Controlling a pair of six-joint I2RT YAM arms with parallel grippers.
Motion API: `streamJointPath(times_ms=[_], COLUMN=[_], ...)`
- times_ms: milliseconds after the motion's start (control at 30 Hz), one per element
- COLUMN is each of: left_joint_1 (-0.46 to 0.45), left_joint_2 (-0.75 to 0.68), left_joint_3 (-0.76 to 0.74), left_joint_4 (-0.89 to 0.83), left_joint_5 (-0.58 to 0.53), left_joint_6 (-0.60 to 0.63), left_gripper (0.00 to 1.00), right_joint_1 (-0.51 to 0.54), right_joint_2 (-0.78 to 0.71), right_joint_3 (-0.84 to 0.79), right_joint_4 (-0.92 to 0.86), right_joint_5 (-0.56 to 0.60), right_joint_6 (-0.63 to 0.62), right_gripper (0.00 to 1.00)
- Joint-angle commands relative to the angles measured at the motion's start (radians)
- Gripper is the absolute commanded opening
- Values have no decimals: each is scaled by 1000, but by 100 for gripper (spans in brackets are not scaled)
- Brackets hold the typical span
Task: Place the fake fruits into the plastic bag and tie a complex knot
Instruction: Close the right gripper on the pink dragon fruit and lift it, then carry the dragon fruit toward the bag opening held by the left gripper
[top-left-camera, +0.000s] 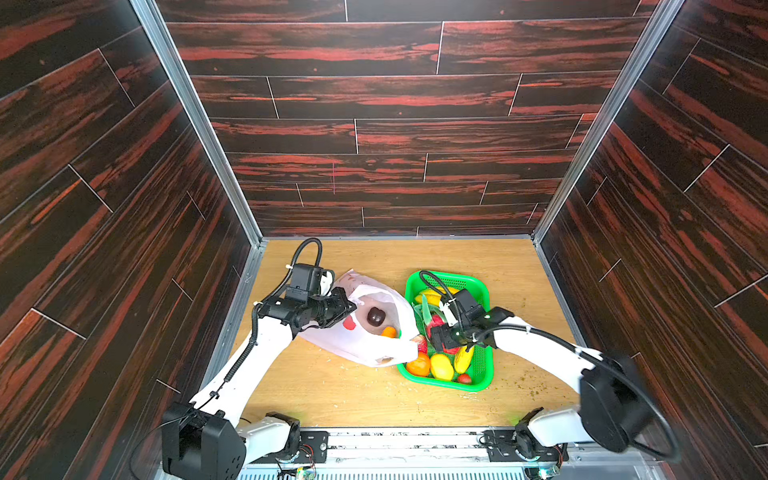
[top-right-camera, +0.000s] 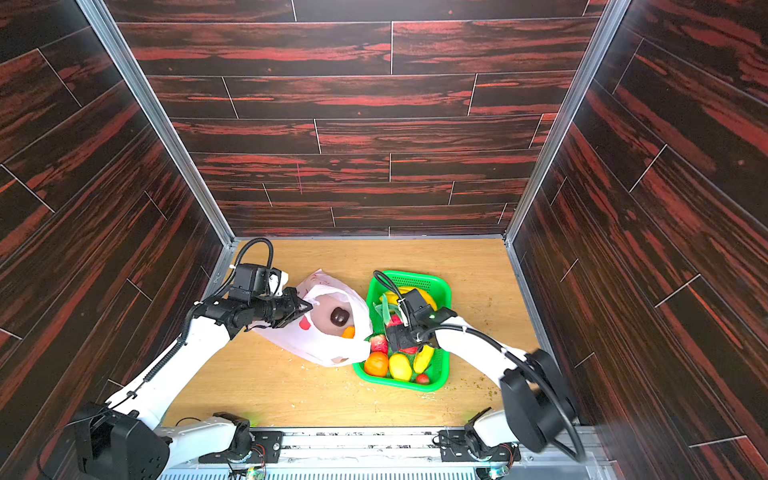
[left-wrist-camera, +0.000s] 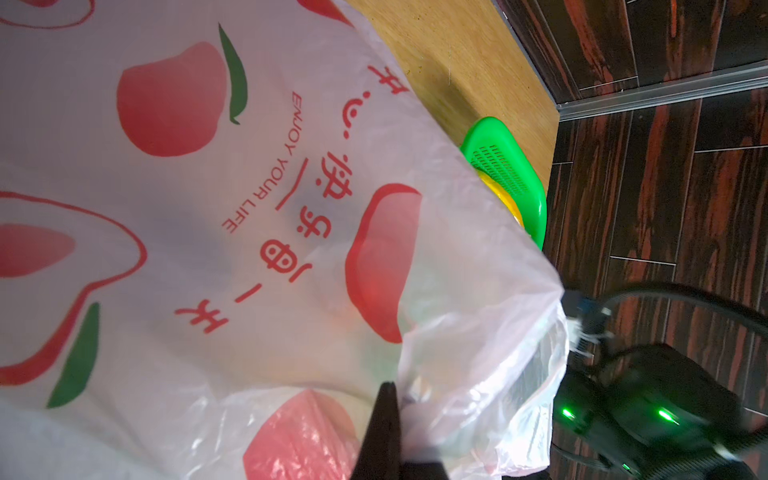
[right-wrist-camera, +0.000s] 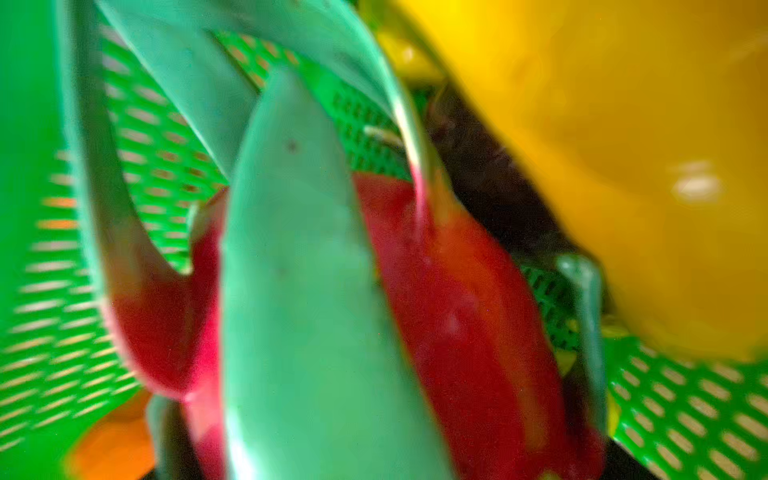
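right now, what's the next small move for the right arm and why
Probably lift the dragon fruit out of the basket: the right jaws are already closed around it, and the left jaws hold the bag mouth open beside it.

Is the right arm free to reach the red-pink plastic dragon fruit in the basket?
It's already there: the right gripper hangs over the red-pink dragon fruit in the green perforated plastic basket, jaws wide, the fruit between them.
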Motion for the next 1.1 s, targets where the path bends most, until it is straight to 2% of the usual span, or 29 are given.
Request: streamJointPath(times_ms=[0, 367, 567, 700, 867, 1067], left_joint_1=[7, 7, 8, 15, 32, 43], left_joint_2=[-5, 5, 15, 29, 28, 19], left_joint_3=[9, 10, 32, 63, 70, 90], left_joint_4=[-7, -5, -27, -100, -112, -124], left_joint_5=[1, 12, 25, 38, 70, 78], left_joint_6=[6, 3, 29, 70, 79, 81], left_gripper=[0, 0, 0, 0, 0, 0], right_joint_1=[-4, -2, 42, 121, 249, 355], right_joint_2=[-84, -289, -370, -362, -310, -213], right_joint_3=[22, 70, 151, 248, 354, 414], right_joint_4=[26, -121, -210, -256, -250, -194], right_joint_5=[-25, -46, -67, -55, -23, -96], right_joint_6=[7, 12, 16, 29, 32, 28], right_gripper=[69, 67, 67, 67, 67, 67])
